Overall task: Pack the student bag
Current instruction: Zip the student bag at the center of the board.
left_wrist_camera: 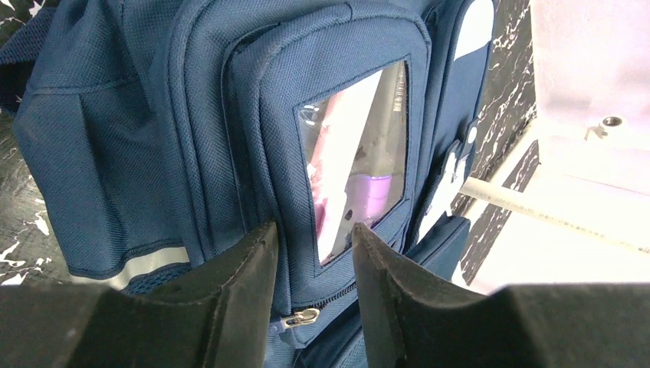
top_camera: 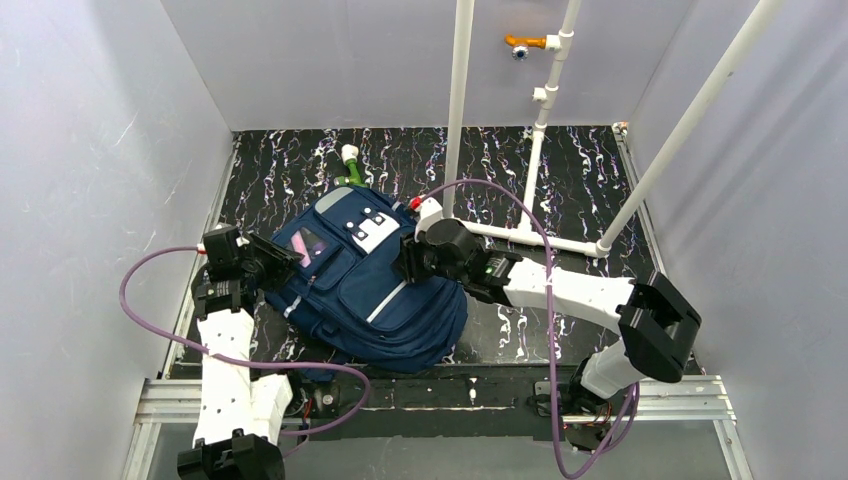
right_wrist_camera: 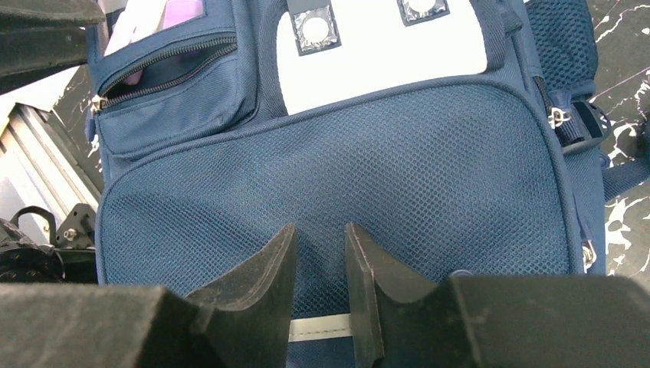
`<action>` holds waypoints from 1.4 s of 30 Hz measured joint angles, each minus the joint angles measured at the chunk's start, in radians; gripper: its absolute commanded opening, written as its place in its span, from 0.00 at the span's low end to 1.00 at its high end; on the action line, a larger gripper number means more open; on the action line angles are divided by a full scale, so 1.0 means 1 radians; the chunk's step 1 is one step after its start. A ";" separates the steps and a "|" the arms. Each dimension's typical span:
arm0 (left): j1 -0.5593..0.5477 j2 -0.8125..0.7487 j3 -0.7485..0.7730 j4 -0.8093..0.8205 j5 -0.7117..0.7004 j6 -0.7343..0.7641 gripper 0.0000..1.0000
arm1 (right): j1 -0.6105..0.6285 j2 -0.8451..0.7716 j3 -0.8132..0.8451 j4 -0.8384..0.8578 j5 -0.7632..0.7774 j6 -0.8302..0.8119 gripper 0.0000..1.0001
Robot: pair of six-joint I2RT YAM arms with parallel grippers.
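The navy-blue student bag lies flat on the black marbled mat, white buttoned patch facing up. My left gripper is at its left edge. In the left wrist view the left gripper is open, its fingers straddling the corner of the front pocket below the clear window. A metal zip pull lies between them. Something pink shows through the window. My right gripper is over the bag's right side. In the right wrist view it is narrowly open just over the mesh panel, holding nothing.
A green and white object lies behind the bag's top. A white pipe frame stands on the mat at the back right. Grey walls close in both sides. The front pocket's zip gapes open.
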 measured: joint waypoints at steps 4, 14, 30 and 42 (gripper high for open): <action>0.006 -0.016 -0.039 0.033 0.003 -0.014 0.29 | 0.024 0.025 0.063 -0.061 0.014 -0.024 0.45; 0.013 -0.036 -0.087 0.106 0.050 0.002 0.00 | 0.188 0.180 0.177 0.073 -0.099 -0.053 0.69; -0.003 -0.042 -0.045 -0.018 0.072 0.006 0.00 | 0.250 0.264 0.101 0.445 -0.313 -0.964 0.69; -0.064 -0.042 0.004 -0.106 0.034 -0.005 0.00 | 0.286 0.397 0.216 0.388 -0.330 -1.429 0.64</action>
